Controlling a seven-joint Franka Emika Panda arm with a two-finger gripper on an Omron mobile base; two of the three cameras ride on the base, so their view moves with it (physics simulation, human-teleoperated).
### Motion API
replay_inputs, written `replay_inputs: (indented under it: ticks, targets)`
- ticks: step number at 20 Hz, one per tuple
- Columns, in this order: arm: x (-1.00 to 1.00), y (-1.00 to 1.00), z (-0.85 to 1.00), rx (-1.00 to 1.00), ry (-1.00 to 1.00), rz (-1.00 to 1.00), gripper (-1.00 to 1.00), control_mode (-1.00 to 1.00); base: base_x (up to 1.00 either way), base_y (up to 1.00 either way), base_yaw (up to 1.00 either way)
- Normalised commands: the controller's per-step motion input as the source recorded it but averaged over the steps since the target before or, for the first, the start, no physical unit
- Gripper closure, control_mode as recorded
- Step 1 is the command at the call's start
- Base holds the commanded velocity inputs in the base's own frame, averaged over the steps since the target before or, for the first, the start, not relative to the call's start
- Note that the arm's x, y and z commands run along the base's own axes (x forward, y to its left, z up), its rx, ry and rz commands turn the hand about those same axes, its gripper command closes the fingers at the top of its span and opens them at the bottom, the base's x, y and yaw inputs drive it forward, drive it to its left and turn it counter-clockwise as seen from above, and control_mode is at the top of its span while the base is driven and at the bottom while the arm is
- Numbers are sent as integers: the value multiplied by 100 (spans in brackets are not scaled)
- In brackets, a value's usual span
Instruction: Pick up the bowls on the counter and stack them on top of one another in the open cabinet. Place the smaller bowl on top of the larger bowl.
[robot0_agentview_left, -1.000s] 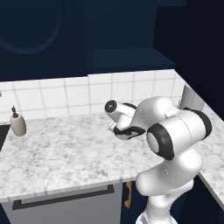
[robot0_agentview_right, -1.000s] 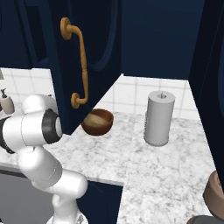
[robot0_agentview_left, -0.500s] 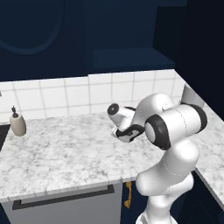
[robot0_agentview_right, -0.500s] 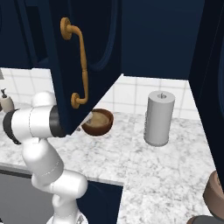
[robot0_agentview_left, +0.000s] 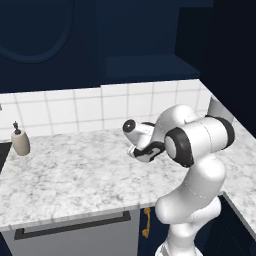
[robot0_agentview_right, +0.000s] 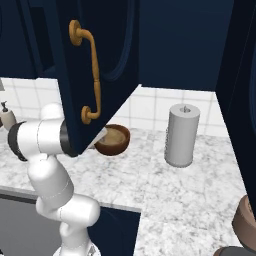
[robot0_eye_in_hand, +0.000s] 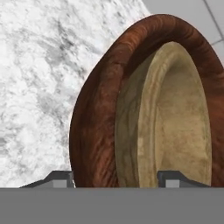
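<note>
The marbled table (robot0_eye_in_hand: 30, 78) carries the larger bowl (robot0_eye_in_hand: 94, 118), which hasn't shifted. The end effector (robot0_eye_in_hand: 116, 177) has come down astride the bowl's near wall, its tips apart but narrowing, not yet clamped. The grasp looks underway; lifting comes next.

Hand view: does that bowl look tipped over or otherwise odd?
Nothing stands out. The reddish-brown bowl looks sideways only because the camera is rolled; the right base view shows it upright on the counter.

Reddish-brown larger bowl (robot0_eye_in_hand: 98, 122), tan smaller bowl (robot0_eye_in_hand: 175, 127), grey-veined white counter (robot0_eye_in_hand: 39, 87).
</note>
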Motion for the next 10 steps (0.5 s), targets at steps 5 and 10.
replay_inputs:
  ticks: [5,10]
  targets:
    - [-40,1,50,0,-2,0,100,-100,0,0,0]
    - [-84,0,95,-3,-18,4,100,-100,0,0,0]
